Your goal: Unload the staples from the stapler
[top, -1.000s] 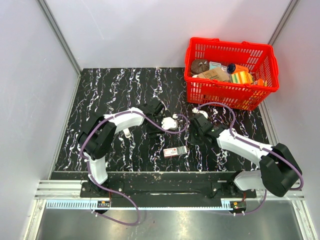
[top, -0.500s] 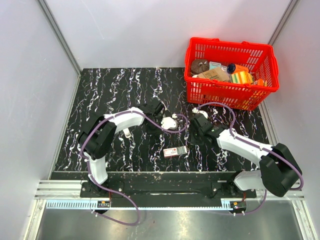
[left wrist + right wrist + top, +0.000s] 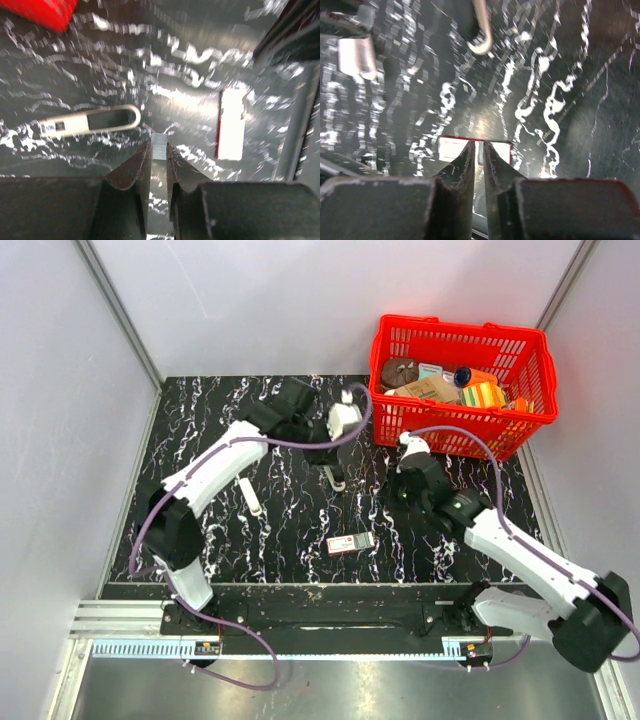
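Observation:
The stapler [image 3: 334, 478], slim and silvery with a dark inset, lies free on the black marbled table; it also shows in the left wrist view [image 3: 90, 122] and at the top of the right wrist view [image 3: 480, 36]. My left gripper [image 3: 322, 452] hangs above the table behind the stapler, shut on a short silvery strip of staples [image 3: 159, 146] pinched at its fingertips [image 3: 159, 150]. My right gripper [image 3: 396, 480] sits to the right of the stapler, its jaws [image 3: 479, 146] shut with nothing seen between them, pointing towards the pink-and-white box [image 3: 451, 150].
A red basket [image 3: 460, 425] full of goods stands at the back right, close behind the right arm. A white slim bar [image 3: 250, 498] lies left of the stapler. The pink-and-white box [image 3: 350, 543] lies near the front centre and shows in the left wrist view [image 3: 231, 125].
My left arm has lifted and swung towards the back, carrying the staple strip away from the stapler. The right arm has swung its elbow out towards the front right. The stapler now lies alone.

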